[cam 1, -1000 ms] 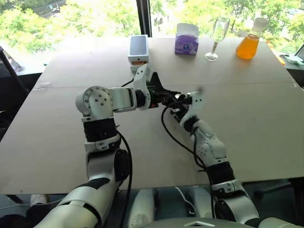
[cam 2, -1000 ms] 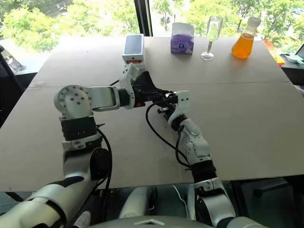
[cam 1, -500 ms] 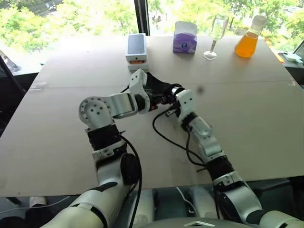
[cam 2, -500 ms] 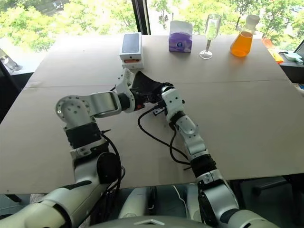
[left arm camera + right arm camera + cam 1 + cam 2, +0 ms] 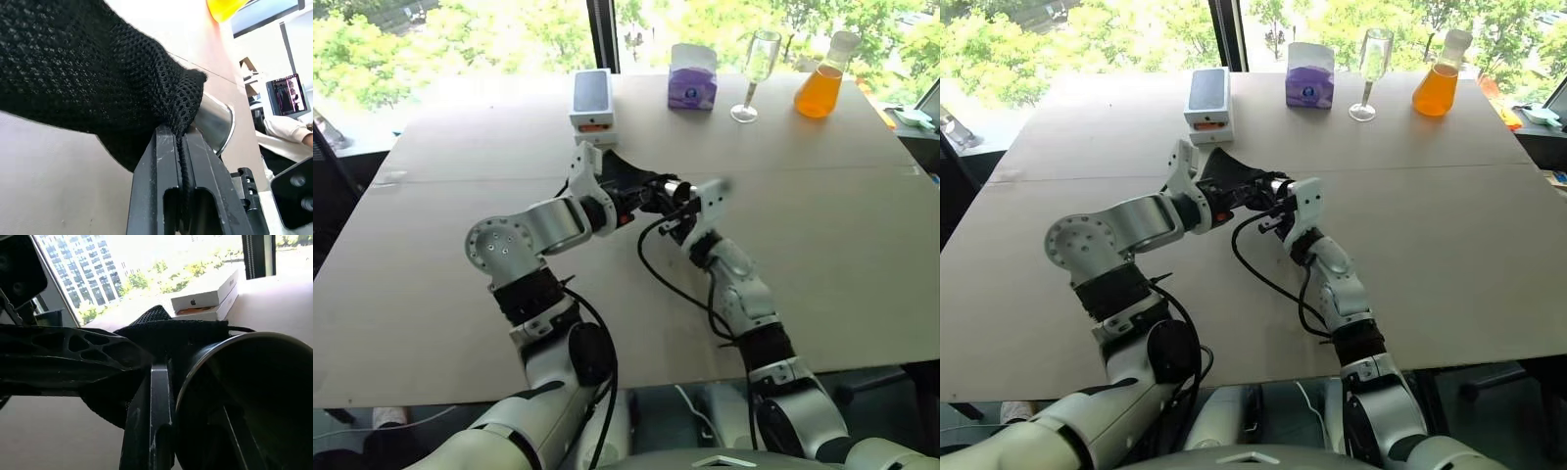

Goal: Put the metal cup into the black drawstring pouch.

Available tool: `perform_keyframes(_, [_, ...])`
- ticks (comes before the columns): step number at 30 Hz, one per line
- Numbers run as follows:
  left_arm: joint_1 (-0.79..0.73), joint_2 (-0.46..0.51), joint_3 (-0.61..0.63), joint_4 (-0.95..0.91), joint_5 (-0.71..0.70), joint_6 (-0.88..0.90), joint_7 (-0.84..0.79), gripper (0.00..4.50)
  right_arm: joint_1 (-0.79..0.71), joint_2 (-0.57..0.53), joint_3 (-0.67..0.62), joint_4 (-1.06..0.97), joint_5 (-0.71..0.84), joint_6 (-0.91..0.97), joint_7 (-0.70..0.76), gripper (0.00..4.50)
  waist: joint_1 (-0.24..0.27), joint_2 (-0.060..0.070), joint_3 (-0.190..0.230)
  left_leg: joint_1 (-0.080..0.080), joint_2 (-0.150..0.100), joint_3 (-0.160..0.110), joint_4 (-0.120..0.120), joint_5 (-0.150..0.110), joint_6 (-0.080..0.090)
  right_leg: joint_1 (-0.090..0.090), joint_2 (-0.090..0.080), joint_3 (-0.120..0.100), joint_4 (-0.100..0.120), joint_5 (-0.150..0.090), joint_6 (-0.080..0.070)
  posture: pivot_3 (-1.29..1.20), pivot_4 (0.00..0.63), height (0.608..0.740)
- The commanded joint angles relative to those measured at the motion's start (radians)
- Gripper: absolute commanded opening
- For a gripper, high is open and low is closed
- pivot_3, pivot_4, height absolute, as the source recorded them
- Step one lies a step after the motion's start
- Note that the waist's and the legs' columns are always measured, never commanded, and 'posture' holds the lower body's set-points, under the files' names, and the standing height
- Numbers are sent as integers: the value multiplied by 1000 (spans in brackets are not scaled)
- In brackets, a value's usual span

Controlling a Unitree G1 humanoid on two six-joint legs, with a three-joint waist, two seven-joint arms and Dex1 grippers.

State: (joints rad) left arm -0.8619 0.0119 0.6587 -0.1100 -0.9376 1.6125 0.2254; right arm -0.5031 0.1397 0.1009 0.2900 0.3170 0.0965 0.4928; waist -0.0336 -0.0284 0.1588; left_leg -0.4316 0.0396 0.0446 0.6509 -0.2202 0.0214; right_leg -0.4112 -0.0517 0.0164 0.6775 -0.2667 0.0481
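While the two arms meet above the middle of the pale surface (image 5: 862, 245), the head views show the left gripper (image 5: 641, 193) with its jaws closed on the black drawstring pouch (image 5: 625, 176), held up off the surface. Right beside it, the right gripper (image 5: 677, 201) has its jaws closed on the metal cup (image 5: 676, 188), whose body lies tilted with one end against the pouch. Near the far edge stand a white phone box (image 5: 591, 96), a purple tissue box (image 5: 694, 78), a clear wine glass (image 5: 757, 73) and a flask of orange liquid (image 5: 822, 83), all well apart from the grippers.

From the left wrist view, the two black fingers (image 5: 164, 186) sit pressed together with a fold of the pouch's mesh fabric (image 5: 98, 78) pinched between them; the cup's steel side (image 5: 212, 120) pokes out from behind the fabric.

From the right wrist view, one finger (image 5: 159, 416) lies against the outside of the cup's rim (image 5: 215, 352), the cup's dark hollow faces the camera, and the pouch (image 5: 166, 335) sits just behind it, with the phone box (image 5: 208, 301) beyond.
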Motion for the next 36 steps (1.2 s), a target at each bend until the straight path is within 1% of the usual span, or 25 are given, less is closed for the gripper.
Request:
perform_keyframes(1, [-17, 58, -113, -50, 1, -9, -82, 0, -12, -3, 23, -54, 23, 47, 47, 9, 0, 0, 0, 0, 0, 0, 0, 0, 0, 0, 0, 0, 0, 0, 0, 0, 150, 740])
perform_keyframes(4, [14, 168, -303, -102, 62, -86, -177, 0, -23, -47, 49, -36, -39, 10, 61, 9, -1, 0, 0, 0, -2, 0, 0, 0, 0, 0, 0, 0, 0, 0, 0, 0, 150, 740])
perform_keyframes(7, [22, 212, -402, -127, 83, -130, -243, 0, -38, -54, 62, -18, -59, -21, 66, 9, 1, 0, 0, 0, -1, 0, 0, 0, 0, 0, -1, 0, 0, 0, 0, 0, 150, 740])
perform_keyframes(9, [16, 172, -373, -115, 61, -118, -248, 0, -55, -36, 60, -17, -49, -31, 71, 9, 1, 0, 0, 0, -1, 0, 0, 0, 0, 0, -1, 0, 0, 0, 0, 0, 150, 740])
perform_keyframes(11, [14, 127, -335, -106, 50, -107, -239, 0, -74, 7, 34, -34, 14, -2, 79, 9, -2, 0, 0, 0, 0, 0, 0, 0, 0, 0, 0, 0, 0, 0, 0, 0, 150, 740])
perform_keyframes(15, [-26, 13, -179, -60, 39, -64, -177, 0, -121, 96, -51, -25, 150, 75, 51, 9, 2, 0, 0, 0, 0, 0, 0, 0, 0, 0, 0, 0, 0, 0, 0, 0, 150, 740])
perform_keyframes(17, [-65, -35, -87, -35, 30, -37, -142, 0, -131, 102, -38, -2, 143, 58, 47, 9, 6, 0, 0, 0, 0, 0, 0, 0, 0, 0, -1, -1, 0, 0, 0, 0, 150, 740])
perform_keyframes(19, [-103, -77, -4, -13, 20, -10, -110, 0, -132, 100, -4, 20, 109, 24, 48, 9, 5, 0, 0, -1, -1, 0, 1, 0, 1, 0, -1, 0, -1, 0, 0, 0, 150, 740])
perform_keyframes(20, [-116, -87, 16, -10, 20, -3, -99, 0, -130, 94, 22, 25, 87, 8, 58, 9, 5, 0, 0, -1, -1, 0, 1, 0, 1, 0, -1, 0, -1, 0, 0, 0, 150, 740])
perform_keyframes(26, [-167, -129, 123, 38, 37, 2, -27, 0, -123, 1, 227, 50, -163, -193, 141, 9, -5, -1, 0, 0, -1, 0, 0, 0, 0, 0, 2, 1, -1, 0, 0, 0, 150, 740])
perform_keyframes(28, [-180, -133, 144, 52, 42, 2, -13, 0, -133, -26, 267, 72, -239, -262, 155, 9, -4, -1, 0, 0, -1, 0, 0, 0, 0, 0, 2, 0, -1, 0, 0, 0, 150, 740])
perform_keyframes(30, [-187, -132, 152, 61, 43, 2, -6, 0, -139, -37, 282, 92, -277, -304, 160, 9, 0, -1, 1, 0, -1, 0, 1, 0, 0, 0, 1, 0, -1, 0, 0, 0, 150, 740])
perform_keyframes(32, [-188, -126, 153, 77, 28, 2, 9, 0, -157, -25, 245, 127, -277, -308, 130, 9, 1, -2, 1, 0, -1, 0, 1, 0, 0, 0, 1, 0, -1, 0, 0, 0, 150, 740])
perform_keyframes(36, [-141, -139, 147, 52, -61, 2, 61, 0, -204, 47, 55, 168, -109, -170, 41, 9, 0, -4, 2, 0, 0, -1, 0, 0, -1, 0, 1, 0, 0, 0, 0, 0, 150, 740])
